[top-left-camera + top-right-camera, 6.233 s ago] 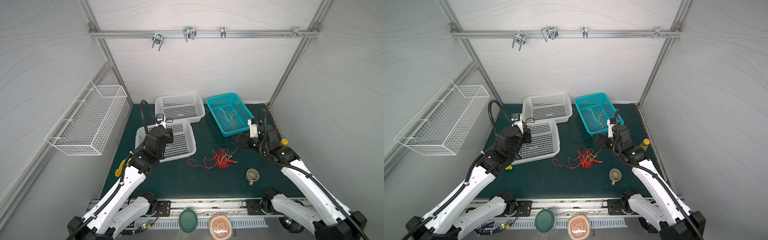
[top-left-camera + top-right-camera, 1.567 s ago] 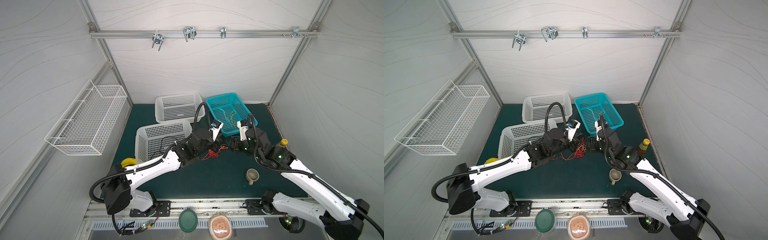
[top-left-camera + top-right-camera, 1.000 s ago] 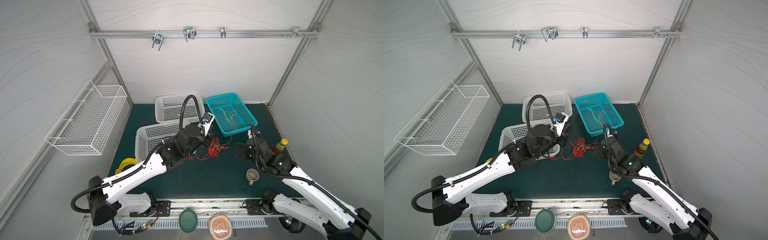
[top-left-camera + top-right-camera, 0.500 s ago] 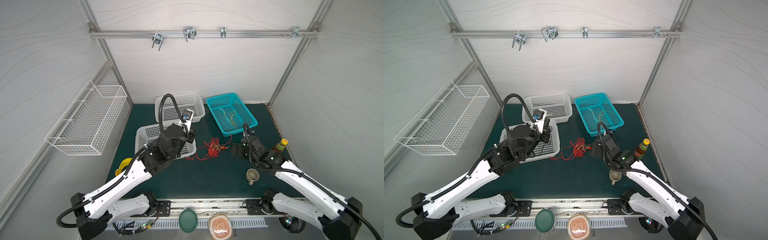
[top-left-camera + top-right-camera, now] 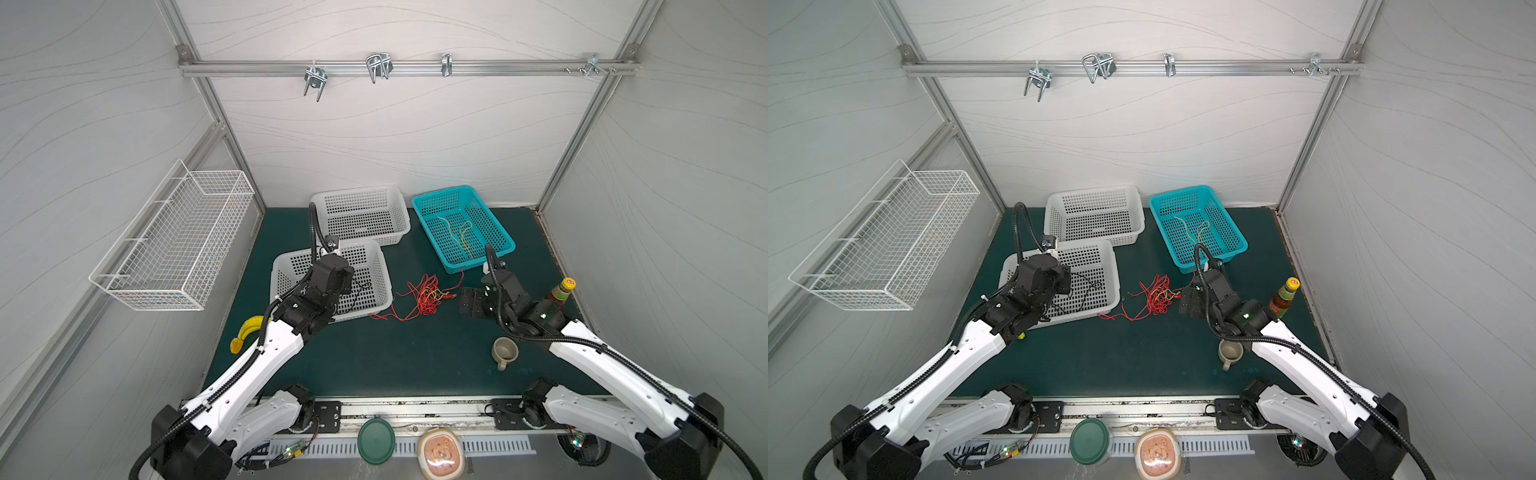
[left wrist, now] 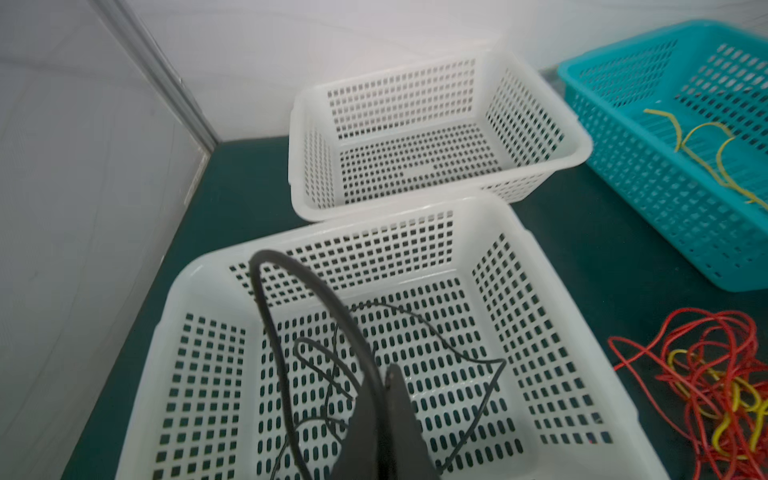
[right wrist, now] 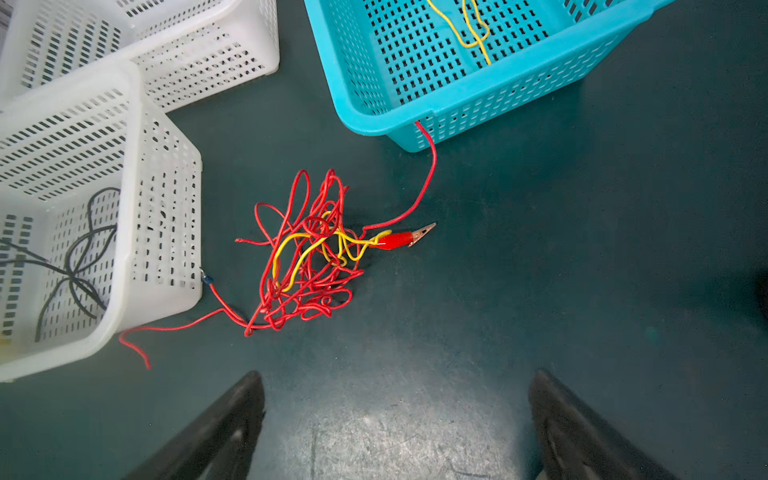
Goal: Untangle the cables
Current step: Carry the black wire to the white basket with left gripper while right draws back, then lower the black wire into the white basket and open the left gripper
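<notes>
Left gripper [image 6: 386, 407] clenched on black cable [image 6: 332, 300], above near white basket [image 6: 548, 332]; cable's free length lies loose on basket floor. Right gripper [image 7: 395, 419] released, jaws wide, hovering over green mat [image 7: 582, 270] near red cable tangle [image 7: 307, 266]. Tangle on mat between near white basket and teal basket [image 7: 478, 104]; yellow cable [image 7: 297, 249] woven in, red alligator clip [image 7: 397, 240] at edge. One red strand reaches teal basket's foot. Yellow cables [image 5: 461, 235] lie inside teal basket.

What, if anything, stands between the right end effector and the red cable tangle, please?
Nothing visible does: only bare green mat lies between the open right end effector and the red cable tangle.
</notes>
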Controlling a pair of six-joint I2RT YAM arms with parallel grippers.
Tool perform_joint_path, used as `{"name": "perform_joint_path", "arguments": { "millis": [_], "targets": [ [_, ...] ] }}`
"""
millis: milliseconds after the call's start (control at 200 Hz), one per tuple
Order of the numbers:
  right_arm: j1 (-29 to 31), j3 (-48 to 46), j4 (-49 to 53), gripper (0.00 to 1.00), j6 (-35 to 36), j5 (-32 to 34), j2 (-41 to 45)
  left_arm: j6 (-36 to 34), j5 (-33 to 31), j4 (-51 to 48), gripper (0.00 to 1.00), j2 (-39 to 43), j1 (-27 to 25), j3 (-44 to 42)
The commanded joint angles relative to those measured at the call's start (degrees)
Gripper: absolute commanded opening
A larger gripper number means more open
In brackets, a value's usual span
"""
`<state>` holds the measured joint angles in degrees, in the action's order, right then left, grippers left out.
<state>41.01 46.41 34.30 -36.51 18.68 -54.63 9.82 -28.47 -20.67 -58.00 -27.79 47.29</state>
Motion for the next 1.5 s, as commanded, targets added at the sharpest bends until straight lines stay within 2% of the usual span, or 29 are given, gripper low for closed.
{"name": "perform_joint_path", "arguments": {
  "millis": [0, 130, 330, 460, 640, 685, 800, 865, 946, 1231, 1491],
  "targets": [
    [0.29, -0.79, 1.60, 0.99, -1.44, 0.26, 1.56, 6.52, 1.75, -1.19, 0.00, -2.23, 0.78, -0.39],
    [0.29, 0.27, 2.37, 0.99, -1.46, -0.21, 0.99, 10.44, 1.74, -3.47, 0.00, -5.20, 1.71, -1.59],
    [0.77, 0.96, 0.07, 0.99, -2.55, -1.19, 0.23, 13.25, 5.61, -0.99, 0.00, -8.05, 3.15, -3.69],
    [1.34, 0.94, -0.82, 0.99, -3.13, -1.95, -0.91, 14.21, 7.57, 0.01, 0.05, -10.41, 3.62, -3.05],
    [1.91, 0.29, -0.93, 0.99, -3.56, -2.34, -1.78, 14.95, 8.68, 0.22, 0.16, -12.15, 3.69, -2.64],
    [1.97, 0.01, -1.07, 0.99, -3.65, -2.28, -1.84, 15.09, 8.91, 0.17, 0.23, -12.24, 3.68, -2.68],
    [1.96, -0.45, -1.47, 0.99, -3.81, -2.47, -2.06, 14.88, 9.27, 0.00, 0.49, -11.98, 3.70, -2.73],
    [1.97, -0.45, -1.56, 0.99, -3.53, -2.43, -2.51, 14.49, 9.53, -0.08, 0.68, -11.72, 3.70, -2.64],
    [1.98, -0.37, -1.85, 0.99, -3.46, -2.49, -3.27, 14.03, 9.68, -0.33, 0.99, -11.23, 3.70, -2.12],
    [2.01, 1.75, -1.77, 0.99, -1.84, -3.19, -7.29, 11.61, 10.61, -1.83, 0.99, -8.07, 3.68, -0.01],
    [1.96, 3.77, -2.52, 0.99, -0.41, -5.92, -11.33, 8.08, 17.22, -0.83, 1.00, -4.56, 3.63, 1.85]
  ]
}}
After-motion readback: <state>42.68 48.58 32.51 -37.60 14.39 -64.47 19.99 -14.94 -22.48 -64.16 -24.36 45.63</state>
